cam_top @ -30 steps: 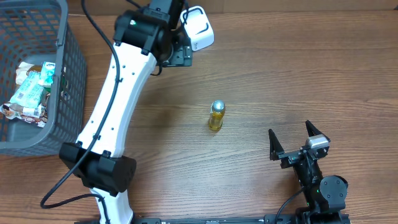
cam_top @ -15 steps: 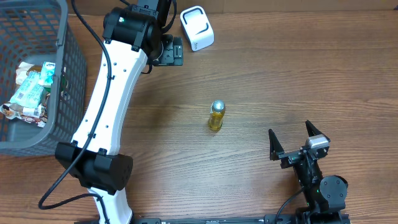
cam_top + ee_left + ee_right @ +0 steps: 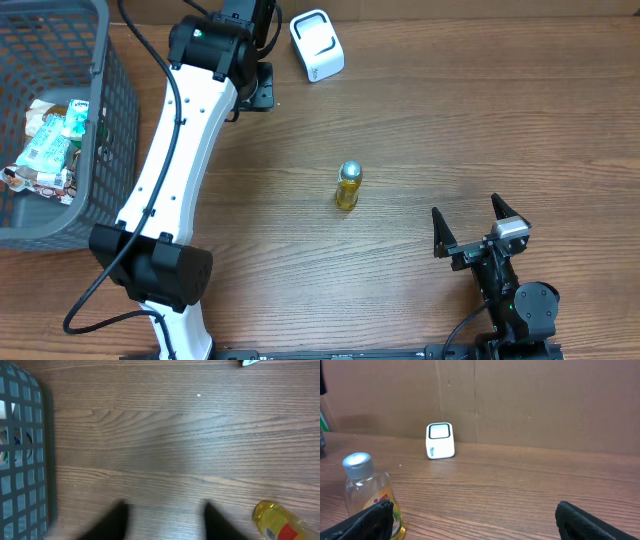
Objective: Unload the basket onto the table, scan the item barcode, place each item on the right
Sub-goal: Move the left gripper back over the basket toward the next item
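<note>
At nine o'clock on the table (image 3: 450, 110) sits the basket (image 3: 112, 120), holding crumpled packets (image 3: 45, 150). Their green and white print is too small to read. It reads as a bin for goods waiting or done with, set to the side so that the middle is free.

Next comes the left arm (image 3: 185, 150), stretched from six o'clock up to about eleven. The left gripper (image 3: 165, 507) hangs over bare wood. Its fingers (image 3: 116, 519) are blurred in the wrist view, and they stand a moderate way apart with nothing between them.

Just beside it, at twelve o'clock, stands the scanner (image 3: 317, 45), a white box with a dark-rimmed window on top. It is probably put at the far edge so that an item can be swung over that window. A small mark on its front cannot be read.

Near the centre stands the bottle (image 3: 347, 187), the thing to be scanned. It is upright with a silver cap and yellow contents, touched by neither gripper and well apart from the scanner, at five o'clock from it. Its label shows red on yellow, with lettering too blurred to read and no barcode visible. Standing free, it can be reached by either arm.

At five o'clock rests the right gripper (image 3: 466, 215), pointing to twelve with its jaws wide and empty. I judge the pick-up not yet begun.
</note>
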Controlling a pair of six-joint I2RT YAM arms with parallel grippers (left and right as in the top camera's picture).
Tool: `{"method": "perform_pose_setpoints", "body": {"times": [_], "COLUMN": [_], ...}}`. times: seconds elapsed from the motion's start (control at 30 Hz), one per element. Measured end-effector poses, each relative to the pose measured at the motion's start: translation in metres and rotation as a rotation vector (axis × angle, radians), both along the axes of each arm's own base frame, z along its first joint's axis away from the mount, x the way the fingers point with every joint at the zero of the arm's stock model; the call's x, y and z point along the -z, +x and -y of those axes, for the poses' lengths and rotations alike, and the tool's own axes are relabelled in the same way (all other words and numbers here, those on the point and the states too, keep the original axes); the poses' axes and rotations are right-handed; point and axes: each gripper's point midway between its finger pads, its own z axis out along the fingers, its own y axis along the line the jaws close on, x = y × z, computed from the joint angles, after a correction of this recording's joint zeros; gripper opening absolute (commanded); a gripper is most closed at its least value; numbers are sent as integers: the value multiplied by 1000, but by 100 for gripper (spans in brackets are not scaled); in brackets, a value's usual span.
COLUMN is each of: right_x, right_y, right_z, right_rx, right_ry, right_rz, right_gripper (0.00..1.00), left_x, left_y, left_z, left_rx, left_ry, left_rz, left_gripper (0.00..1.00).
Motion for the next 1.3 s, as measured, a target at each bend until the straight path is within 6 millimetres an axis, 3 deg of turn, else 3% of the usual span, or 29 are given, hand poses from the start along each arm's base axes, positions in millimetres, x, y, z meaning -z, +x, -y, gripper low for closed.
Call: {"method": "perform_pose_setpoints", "body": {"times": [0.23, 0.57, 0.67, 0.73, 0.87, 0.97, 1.03, 1.3], "right_x": [0, 0, 0, 0, 0, 0, 0, 0], "right_y": [0, 0, 0, 0, 0, 0, 0, 0], "right_z": [0, 0, 0, 0, 0, 0, 0, 0], "right_rx": [0, 0, 0, 0, 0, 0, 0, 0], "right_ry": [0, 0, 0, 0, 1, 0, 0, 0], "right_rz": [0, 0, 0, 0, 1, 0, 0, 0], "right_gripper": [100, 100, 100, 100, 100, 100, 100, 100], "left_x": [0, -1, -12, -29, -78, -107, -121, -129], "left_y": [1, 6, 11, 17, 29, 29, 28, 26], "left_z": [-4, -25, -34, -43, -85, -125, -151, -235], "left_rx": [-3, -49, -42, -57, -147, -242, -303, -406], "left_ry": [3, 22, 35, 54, 140, 211, 238, 156], "left_rz": [-1, 8, 38, 91, 239, 315, 351, 395], "left_gripper": [4, 4, 4, 4, 13, 37, 45, 74]}}
